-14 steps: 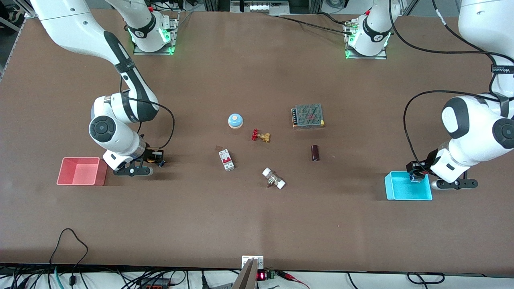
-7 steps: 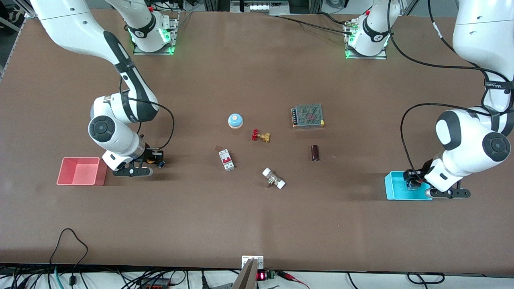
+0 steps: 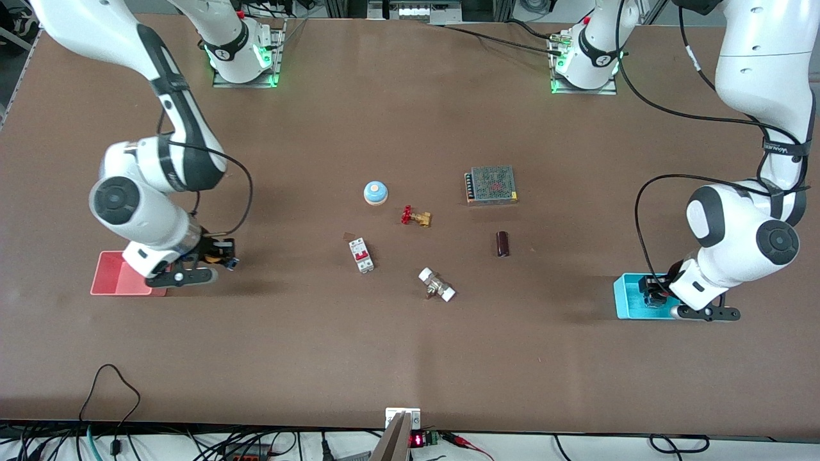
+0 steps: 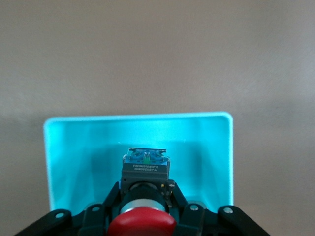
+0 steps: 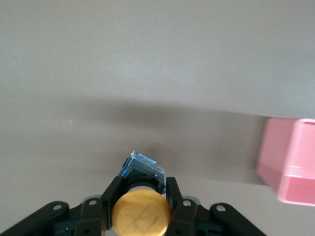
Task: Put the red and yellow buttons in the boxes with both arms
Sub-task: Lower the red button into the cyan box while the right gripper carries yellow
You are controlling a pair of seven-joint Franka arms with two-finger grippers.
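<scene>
My left gripper [image 3: 655, 296] is shut on the red button [image 4: 141, 222], whose dark block base [image 4: 145, 167] hangs over the inside of the cyan box [image 3: 631, 296]; the box also shows in the left wrist view [image 4: 74, 152]. My right gripper [image 3: 218, 253] is shut on the yellow button [image 5: 141, 212] and holds it over bare table just beside the pink-red box [image 3: 118, 276], toward the table's middle. In the right wrist view the pink-red box [image 5: 290, 164] shows at the edge. In the front view the yellow cap [image 3: 211, 258] barely peeks out; the red cap shows only as a sliver at the gripper.
In the table's middle lie a light-blue bell [image 3: 376, 192], a brass valve with a red handwheel [image 3: 416, 217], a white and red breaker [image 3: 361, 255], a white-ended fitting [image 3: 437, 285], a dark cylinder [image 3: 503, 244] and a metal power supply [image 3: 491, 184].
My right arm has carried the yellow button toward the pink-red box. My left gripper has moved with the red button further over the cyan box, toward the front camera.
</scene>
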